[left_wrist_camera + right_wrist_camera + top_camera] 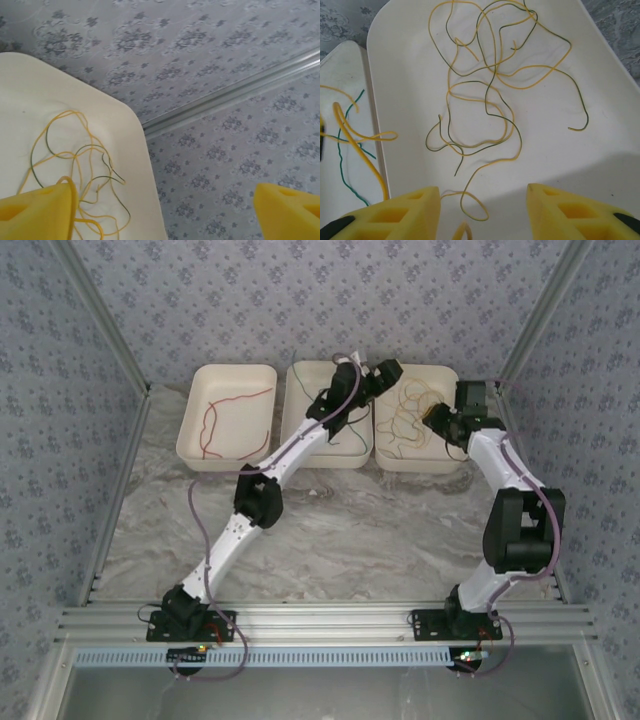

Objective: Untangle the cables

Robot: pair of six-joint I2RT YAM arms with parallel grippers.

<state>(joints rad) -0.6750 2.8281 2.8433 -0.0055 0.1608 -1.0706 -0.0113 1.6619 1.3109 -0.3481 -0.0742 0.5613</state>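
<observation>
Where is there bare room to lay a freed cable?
Free: the marbled tabletop between the left arm and right arm; the far-left corner of the left tray, beside the red cable. Crowded: the right tray, under the yellow-green tangle.

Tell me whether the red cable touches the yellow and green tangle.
Apart. Top view: red cable lies in the left tray, tangle in the right tray.

White arms [300, 445], black joints [258, 495], mauve cables [197, 530], yellow foam claw fingers [570, 215]
</observation>
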